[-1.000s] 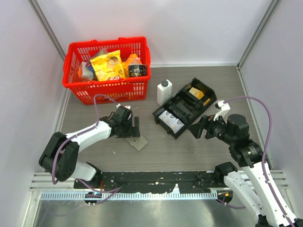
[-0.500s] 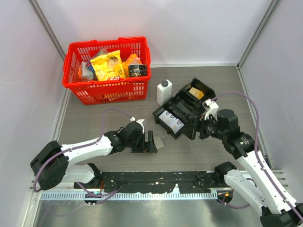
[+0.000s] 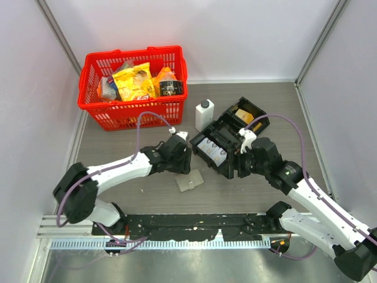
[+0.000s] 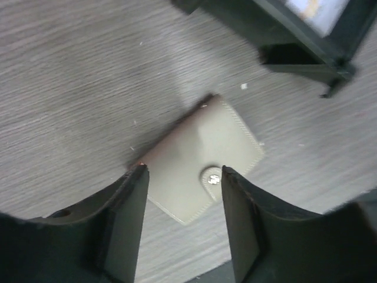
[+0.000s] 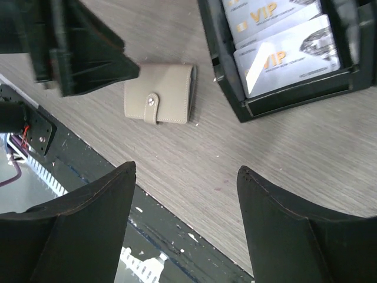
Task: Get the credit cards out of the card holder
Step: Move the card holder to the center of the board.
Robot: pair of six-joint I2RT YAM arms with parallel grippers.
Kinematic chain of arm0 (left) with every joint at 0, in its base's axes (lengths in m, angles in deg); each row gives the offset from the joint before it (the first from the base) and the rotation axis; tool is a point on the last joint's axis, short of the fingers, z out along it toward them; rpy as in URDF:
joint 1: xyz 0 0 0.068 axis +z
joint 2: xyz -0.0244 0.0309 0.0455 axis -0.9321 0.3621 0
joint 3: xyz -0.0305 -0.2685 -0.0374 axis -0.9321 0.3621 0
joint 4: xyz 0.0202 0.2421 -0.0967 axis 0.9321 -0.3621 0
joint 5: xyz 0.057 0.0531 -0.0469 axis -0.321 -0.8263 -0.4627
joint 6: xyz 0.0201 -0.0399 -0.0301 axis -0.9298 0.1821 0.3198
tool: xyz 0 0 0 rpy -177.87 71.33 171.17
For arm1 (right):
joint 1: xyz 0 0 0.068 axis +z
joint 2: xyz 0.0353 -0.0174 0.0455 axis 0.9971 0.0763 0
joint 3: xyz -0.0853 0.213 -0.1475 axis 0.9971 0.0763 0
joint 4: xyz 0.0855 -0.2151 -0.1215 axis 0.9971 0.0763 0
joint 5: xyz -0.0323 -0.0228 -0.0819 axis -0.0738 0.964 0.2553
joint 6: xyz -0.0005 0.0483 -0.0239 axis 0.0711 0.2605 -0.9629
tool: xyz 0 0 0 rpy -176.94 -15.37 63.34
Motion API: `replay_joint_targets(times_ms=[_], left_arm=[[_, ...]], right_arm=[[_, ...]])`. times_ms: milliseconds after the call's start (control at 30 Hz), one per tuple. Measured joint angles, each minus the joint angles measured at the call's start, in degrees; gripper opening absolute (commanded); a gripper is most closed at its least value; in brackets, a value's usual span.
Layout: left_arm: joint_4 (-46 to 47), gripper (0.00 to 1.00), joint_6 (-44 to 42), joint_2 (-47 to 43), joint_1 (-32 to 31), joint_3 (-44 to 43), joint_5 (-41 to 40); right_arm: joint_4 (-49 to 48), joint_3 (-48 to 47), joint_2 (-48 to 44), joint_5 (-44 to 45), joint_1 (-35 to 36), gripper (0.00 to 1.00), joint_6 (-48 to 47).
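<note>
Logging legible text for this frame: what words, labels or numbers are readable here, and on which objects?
"VIP": gold print on the upper white card in the black tray.
"VIP": the same on the lower white card; its fine print is too small to read.
Snack packs in the red basket: print too small to read.
Card holder: no text.

White arms [image 3: 116, 171], purple cables [image 3: 139, 127], black left claw [image 4: 182, 174]

Left tool [image 4: 182, 177] spread, right tool [image 5: 185, 171] spread wide
</note>
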Motion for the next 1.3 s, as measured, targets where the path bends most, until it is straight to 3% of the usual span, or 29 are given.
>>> replay_joint_targets(times_ms=[167, 300, 500, 800, 967, 1133, 1300], left_arm=[[-1.03, 0.51, -2.03, 8.37, 0.28, -0.2, 0.83], [-0.48, 0.51, -0.9, 7.82, 0.28, 2.12, 1.03], [1.51, 0.5, 2.91, 4.13, 0.33, 7.26, 2.27], [10.32, 0.48, 14.08, -6.25, 0.33, 20.11, 6.91], [13.38, 0.57, 20.57, -14.27, 0.33, 25.59, 7.28], [13.05, 0.63, 22.25, -19.54, 0.35, 25.55, 2.82], [12.31, 0.63, 21.38, -14.78, 1.68, 22.97, 1.16]], right_arm=[[-1.05, 0.9, 3.19, 4.33, 7.08, 0.64, 2.89], [-2.56, 1.4, 7.78, 8.68, 14.25, 0.51, 5.92], [-6.54, 1.36, 19.23, 16.5, 23.8, 0.41, 9.94], [-13.11, -0.46, 34.1, 22.05, 26.97, 0.41, 11.91], [-14.49, -4.02, 37.77, 23.41, 26.97, 0.48, 11.65], [-15.23, -6.82, 38.01, 24.13, 26.97, 0.51, 11.96], [-15.61, -6.88, 38.03, 24.2, 26.97, 0.5, 12.98]])
